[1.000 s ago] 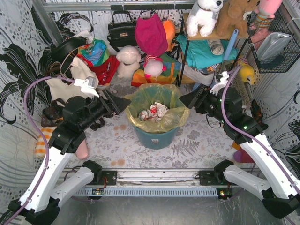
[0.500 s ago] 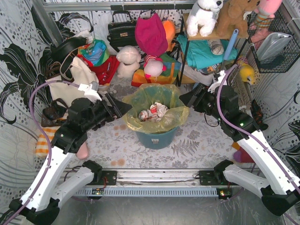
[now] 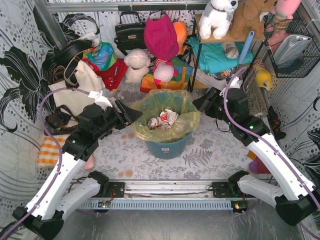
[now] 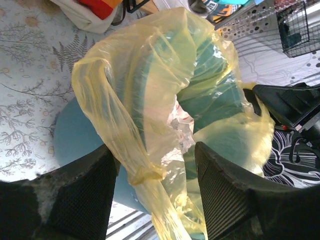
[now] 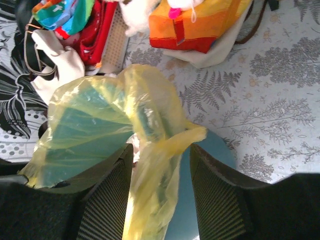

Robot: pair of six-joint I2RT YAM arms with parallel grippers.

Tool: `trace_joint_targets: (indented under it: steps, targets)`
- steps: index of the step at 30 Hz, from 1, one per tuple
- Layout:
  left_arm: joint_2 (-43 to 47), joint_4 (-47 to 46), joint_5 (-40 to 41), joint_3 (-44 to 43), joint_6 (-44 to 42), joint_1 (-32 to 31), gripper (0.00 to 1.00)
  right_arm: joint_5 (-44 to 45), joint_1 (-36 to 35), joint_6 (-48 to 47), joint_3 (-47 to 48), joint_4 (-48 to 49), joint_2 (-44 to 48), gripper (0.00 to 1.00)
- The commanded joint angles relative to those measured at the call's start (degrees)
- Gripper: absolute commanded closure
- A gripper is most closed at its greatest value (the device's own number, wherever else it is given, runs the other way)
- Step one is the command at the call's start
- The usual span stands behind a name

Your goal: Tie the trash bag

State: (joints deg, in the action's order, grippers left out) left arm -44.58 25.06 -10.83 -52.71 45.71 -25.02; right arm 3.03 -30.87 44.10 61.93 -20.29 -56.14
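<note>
One trash bag (image 3: 189,120) sat upright mid-frame, mouth up, in one bin (image 3: 167,146) — left gripper (image 3: 134,111) open astride its rim; right gripper (image 3: 196,104) half-closed there, grip unclear.

High above and behind the robot for the top external view, looking down and forward over the whole table (image 3: 210,150). From the left wrist, very close, out between the left gripper (image 4: 152,165) fingers, facing rightward across the trash bag (image 4: 150,75) to the right arm (image 4: 292,102). From the right wrist, equally close, between the right gripper (image 5: 160,165) fingers, facing leftward over the same bag. Common to all three: bag and teal bin (image 3: 167,146)
</note>
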Motion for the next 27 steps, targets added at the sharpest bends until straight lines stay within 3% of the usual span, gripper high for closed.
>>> trace_joint_targets:
  steps: [1,3,6,10,15,22,27]
  targets:
    - [-1.1,-3.0,3.0,-1.1,-1.9,0.1,0.32,-1.3,2.3,1.4,-1.7,3.2,-1.1,0.52]
    - [-1.6,-3.5,3.1,-1.0,-2.2,0.1,0.33,-2.6,3.0,2.4,-3.2,5.5,-0.7,0.56]
    - [-2.4,-3.7,3.4,-1.6,-2.5,0.1,0.49,-3.3,4.0,2.8,-3.2,6.3,-1.0,0.79]
    - [-3.6,-5.1,4.3,-3.2,-3.7,0.1,0.68,-3.3,4.2,2.1,-3.0,9.4,-0.8,0.99]
    - [-9.3,-10.7,5.2,-8.2,-7.5,0.1,0.9,-5.8,4.2,1.6,-0.7,16.8,-4.4,1.0]
    - [-15.1,-13.5,5.2,-12.7,-9.6,0.1,0.9,-10.0,4.2,2.1,-0.6,27.5,-7.5,1.0]
    - [-15.8,-22.8,-2.2,-12.3,-10.0,0.1,0.91,-12.5,4.2,1.9,-1.1,34.8,-8.1,1.0]
